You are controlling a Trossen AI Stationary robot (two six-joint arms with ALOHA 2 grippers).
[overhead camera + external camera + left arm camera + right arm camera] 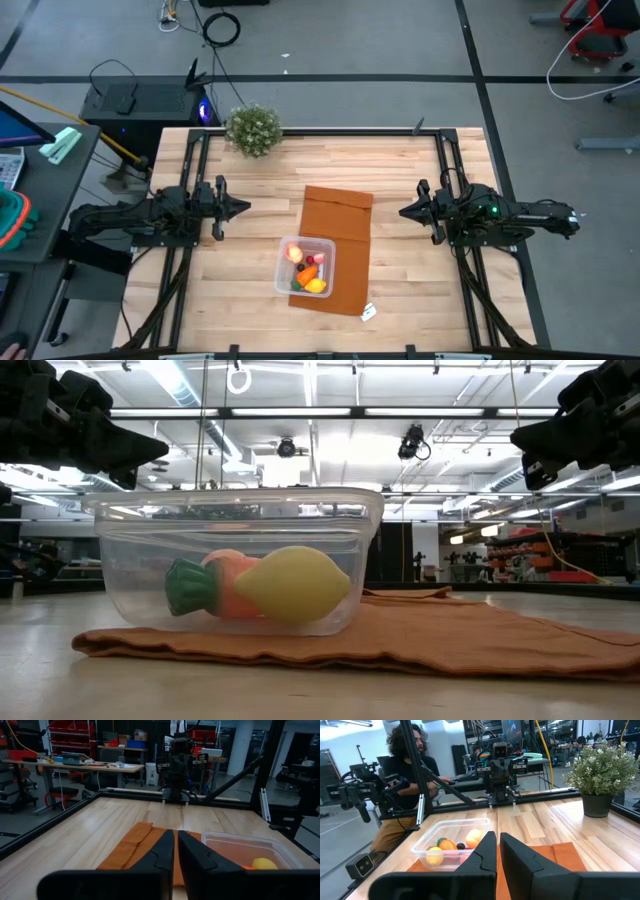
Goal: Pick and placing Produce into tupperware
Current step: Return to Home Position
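The clear tupperware (305, 266) sits on the near part of a brown-orange mat (337, 220). Inside lie the yellow lemon (292, 584), the orange carrot with green top (205, 588), a peach-like fruit (475, 837) and small red pieces (308, 271). My left gripper (243, 207) hovers shut above the table, left of the mat. My right gripper (403, 211) hovers shut, right of the mat. Both point toward the table's middle and hold nothing.
A bushy potted plant (252, 129) stands near the far edge. A small white tag (368, 313) lies by the mat's near right corner. A person (407, 775) sits beyond the table's left end. Bare wood lies left and right of the mat.
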